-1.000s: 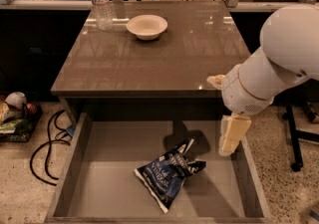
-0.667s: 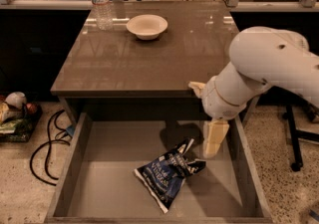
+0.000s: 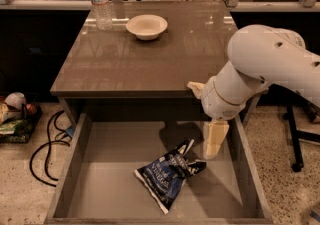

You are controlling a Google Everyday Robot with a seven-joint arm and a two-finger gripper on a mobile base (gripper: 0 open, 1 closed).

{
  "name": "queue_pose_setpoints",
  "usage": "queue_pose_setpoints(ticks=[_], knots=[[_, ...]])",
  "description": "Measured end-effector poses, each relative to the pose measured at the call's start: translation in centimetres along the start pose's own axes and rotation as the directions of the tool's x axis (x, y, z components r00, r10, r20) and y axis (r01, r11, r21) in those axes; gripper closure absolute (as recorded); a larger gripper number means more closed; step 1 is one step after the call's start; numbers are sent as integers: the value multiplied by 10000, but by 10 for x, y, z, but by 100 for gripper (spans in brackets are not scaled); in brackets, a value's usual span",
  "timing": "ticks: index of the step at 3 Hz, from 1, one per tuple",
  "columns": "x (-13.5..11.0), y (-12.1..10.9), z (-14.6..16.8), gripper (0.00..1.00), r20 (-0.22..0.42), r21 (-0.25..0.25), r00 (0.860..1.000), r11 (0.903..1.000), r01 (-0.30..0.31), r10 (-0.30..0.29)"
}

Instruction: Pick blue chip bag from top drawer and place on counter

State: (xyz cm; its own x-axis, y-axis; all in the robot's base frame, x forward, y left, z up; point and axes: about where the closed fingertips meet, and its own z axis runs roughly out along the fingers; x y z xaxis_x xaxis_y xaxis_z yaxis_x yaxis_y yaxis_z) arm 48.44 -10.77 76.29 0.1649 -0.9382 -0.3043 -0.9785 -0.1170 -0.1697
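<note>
The blue chip bag (image 3: pixel 167 176) lies unmoved, lower middle in the top drawer (image 3: pixel 75 169). The gripper (image 3: pixel 214 141) has shifted left and hangs just right of it; its jaws stand fully open. On the tabletop (image 3: pixel 150 64) above stand a bowl (image 3: pixel 146 26) and a bottle (image 3: pixel 100 0).

Glossy reflective counter (image 3: pixel 150 64), matt top drawer (image 3: pixel 112 169), crinkled foil blue chip bag (image 3: pixel 167 176), smooth plastic pincer (image 3: pixel 214 145) just beside it

The glossy grey-brown worktop (image 3: pixel 150 64) carries two things near its far edge: a clear water bottle (image 3: pixel 100 0) at the left and a shallow cream bowl (image 3: pixel 146 26) just beside it. The gripper (image 3: pixel 215 141) hangs off its front right corner, over the drawer (image 3: pixel 115 159).
</note>
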Motion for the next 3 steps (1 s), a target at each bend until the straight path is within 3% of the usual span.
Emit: queue_pose_setpoints(ticks=[1,2,3], knots=[[0,0,0,0,-1,3,10000,10000,0,0],[-9,11,-23,0,-428,65,9991,10000,-48,50],[-23,38,-67,0,-1319,277,9908,9993,-267,302]])
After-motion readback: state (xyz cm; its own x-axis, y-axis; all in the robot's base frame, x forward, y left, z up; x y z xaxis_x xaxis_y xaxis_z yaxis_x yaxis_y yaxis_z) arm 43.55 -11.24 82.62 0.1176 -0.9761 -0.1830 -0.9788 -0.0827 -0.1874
